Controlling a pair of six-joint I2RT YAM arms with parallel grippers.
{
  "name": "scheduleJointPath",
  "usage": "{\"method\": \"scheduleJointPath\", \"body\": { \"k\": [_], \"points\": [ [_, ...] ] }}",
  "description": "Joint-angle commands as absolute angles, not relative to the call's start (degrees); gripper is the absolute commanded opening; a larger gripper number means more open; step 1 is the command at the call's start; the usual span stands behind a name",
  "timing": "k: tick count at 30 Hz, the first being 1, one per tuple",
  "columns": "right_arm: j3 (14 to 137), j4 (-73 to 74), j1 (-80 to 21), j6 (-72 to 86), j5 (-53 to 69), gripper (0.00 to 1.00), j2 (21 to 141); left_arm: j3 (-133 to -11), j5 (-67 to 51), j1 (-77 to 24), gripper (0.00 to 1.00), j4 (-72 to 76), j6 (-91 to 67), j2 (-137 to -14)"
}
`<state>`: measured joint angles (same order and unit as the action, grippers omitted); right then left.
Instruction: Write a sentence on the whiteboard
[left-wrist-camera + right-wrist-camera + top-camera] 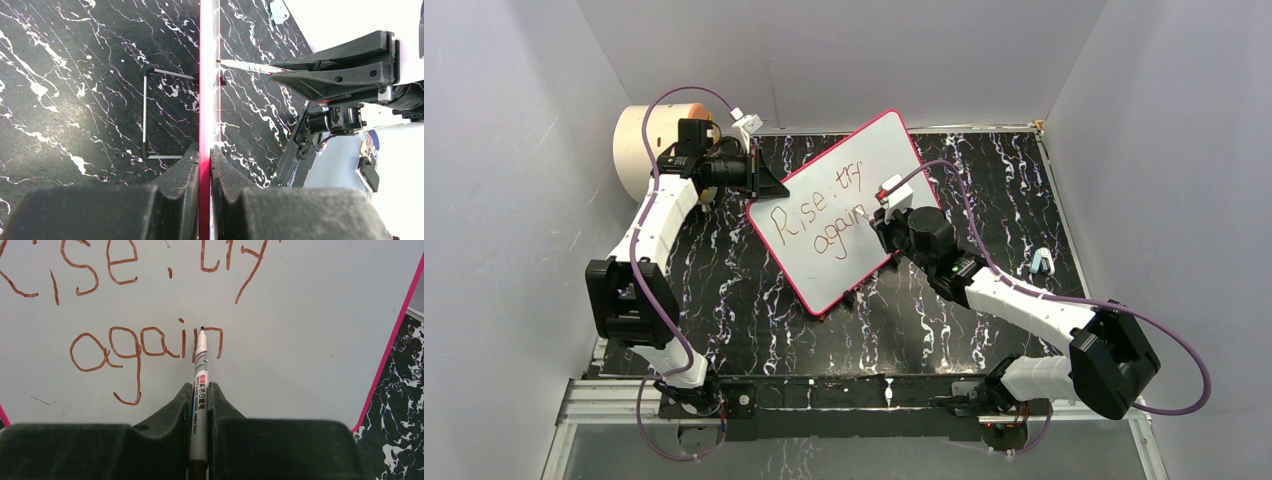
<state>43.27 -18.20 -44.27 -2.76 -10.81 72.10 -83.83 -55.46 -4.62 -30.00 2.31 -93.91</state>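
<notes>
The whiteboard (pixel 879 160) sits angled in the middle of the table (pixel 744 310); it looks light, stiff and slick, so the rim's the place to hold, and the left gripper (pixel 204 152) is clamped on that edge. The right gripper (pixel 199 390) is pinched shut on the marker (pixel 200 357); its tip's at the sentence (pixel 145 347), on "again".

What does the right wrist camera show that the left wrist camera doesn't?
Only the right wrist view shows the written face: the sentence, running as far as the n of again. Only the left wrist view shows the whiteboard edge-on, the left hand clamped on its pink rim, and the wire stand behind it. Both show the whiteboard, the marker in the right hand with its tip at the board, and the black table.
</notes>
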Motion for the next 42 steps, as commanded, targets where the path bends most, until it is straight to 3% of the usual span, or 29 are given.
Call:
{"method": "scheduleJointPath", "body": {
  "k": [1,11,31,42],
  "points": [
    [45.00,-20.40,-44.08,-2.85,-11.27,0.00,71.88,-81.99,-52.54,-5.71,0.00,-34.89,4.31,-94.34],
    [44.79,-16.76,-44.03,-2.37,-7.80,0.00,71.14,-81.95,-52.52,-5.71,0.00,-34.89,4.31,-94.31],
    [41.20,-17.29,-42.75,-0.69,-18.40,0.00,66.02,-82.04,-52.47,-5.71,0.00,-34.94,4.29,-94.57],
    [40.37,-18.56,-41.50,0.88,-16.05,0.00,67.15,-82.01,-52.47,-5.76,0.00,-34.92,4.27,-94.79]
  ]
}}
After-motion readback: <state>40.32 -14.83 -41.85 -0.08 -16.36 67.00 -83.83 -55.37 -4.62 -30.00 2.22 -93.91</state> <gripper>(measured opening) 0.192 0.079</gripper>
